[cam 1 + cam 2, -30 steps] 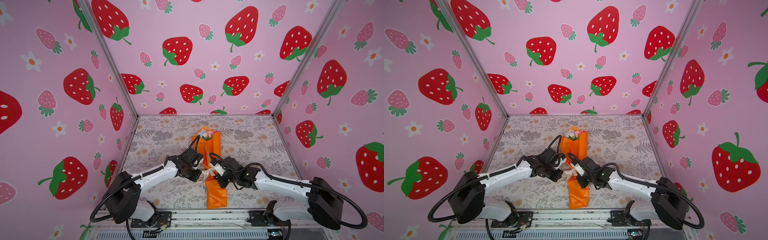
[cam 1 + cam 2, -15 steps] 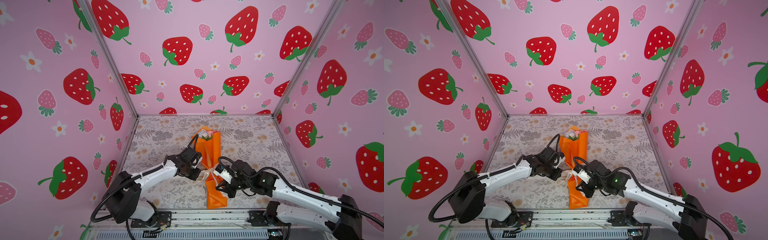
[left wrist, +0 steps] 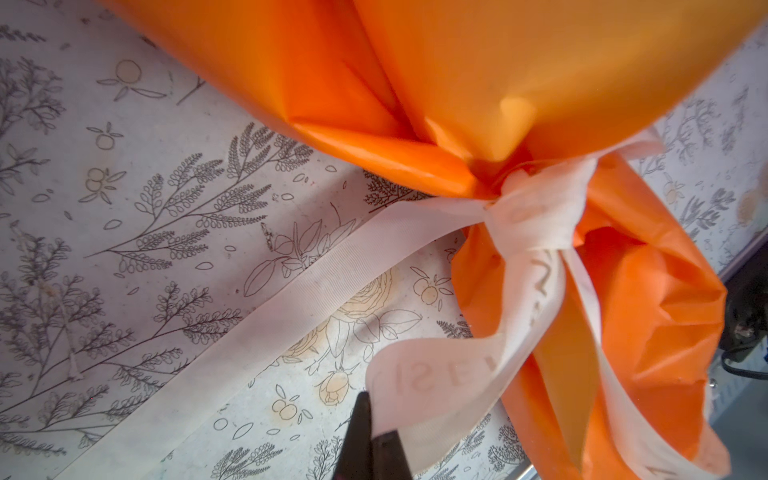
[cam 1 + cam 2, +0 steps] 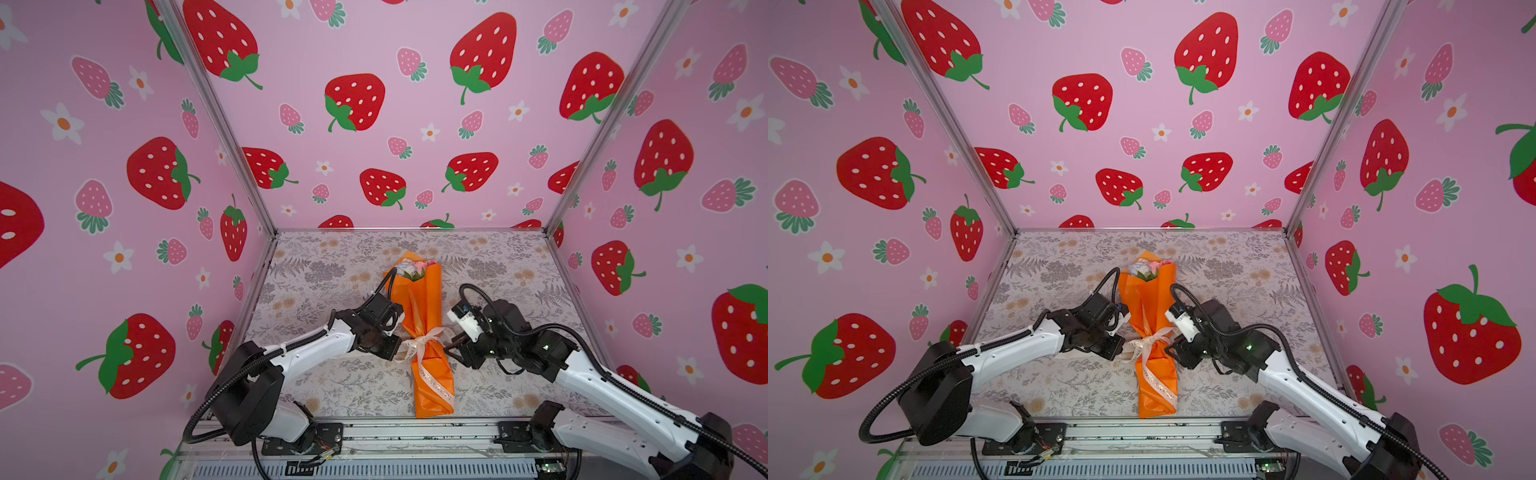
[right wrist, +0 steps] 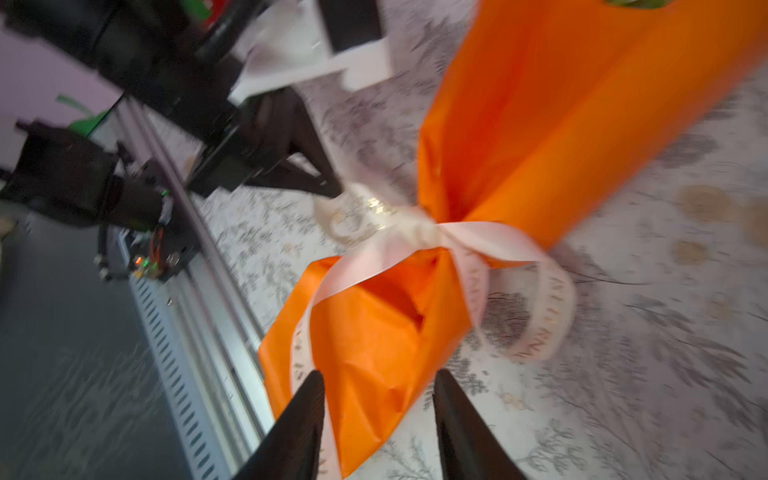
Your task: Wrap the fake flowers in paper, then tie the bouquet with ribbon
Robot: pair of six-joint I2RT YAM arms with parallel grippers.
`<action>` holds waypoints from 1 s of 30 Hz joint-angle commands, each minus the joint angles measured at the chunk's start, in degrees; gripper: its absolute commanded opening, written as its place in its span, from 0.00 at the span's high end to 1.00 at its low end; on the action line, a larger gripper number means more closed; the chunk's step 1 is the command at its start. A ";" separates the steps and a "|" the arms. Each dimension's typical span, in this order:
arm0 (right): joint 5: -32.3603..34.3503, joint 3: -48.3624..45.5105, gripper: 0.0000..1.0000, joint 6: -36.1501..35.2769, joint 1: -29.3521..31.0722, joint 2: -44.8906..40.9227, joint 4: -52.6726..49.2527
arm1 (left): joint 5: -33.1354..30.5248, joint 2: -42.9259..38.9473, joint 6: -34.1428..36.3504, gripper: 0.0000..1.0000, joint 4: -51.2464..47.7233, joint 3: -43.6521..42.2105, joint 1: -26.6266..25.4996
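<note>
The bouquet of fake flowers (image 4: 419, 299) (image 4: 1150, 299) lies lengthwise on the table in orange paper, its blooms (image 4: 413, 268) at the far end. A cream ribbon (image 4: 424, 343) (image 3: 532, 216) (image 5: 419, 232) is knotted round its waist, and one tail runs down the lower wrapping. Left of the knot, my left gripper (image 4: 397, 353) (image 4: 1121, 351) (image 3: 372, 432) is shut on a ribbon loop. My right gripper (image 4: 451, 347) (image 4: 1169, 345) (image 5: 379, 376) stands open just right of the knot with nothing between its fingers. Behind them lies the orange paper (image 5: 365, 332).
A floral table cover (image 4: 332, 270) spans the floor between the pink strawberry walls. A metal rail (image 4: 415, 432) runs along the front edge, close to the wrapping's lower end. Both arm bases sit on that rail.
My right gripper has opened, let go of the ribbon and drawn back to the right of the bouquet. My left gripper has kept its hold and place.
</note>
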 commanded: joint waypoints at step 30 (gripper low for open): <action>-2.00 -7.13 0.65 -62.29 -0.74 25.49 30.35 | 2.18 0.98 0.59 1.00 -0.04 0.95 0.22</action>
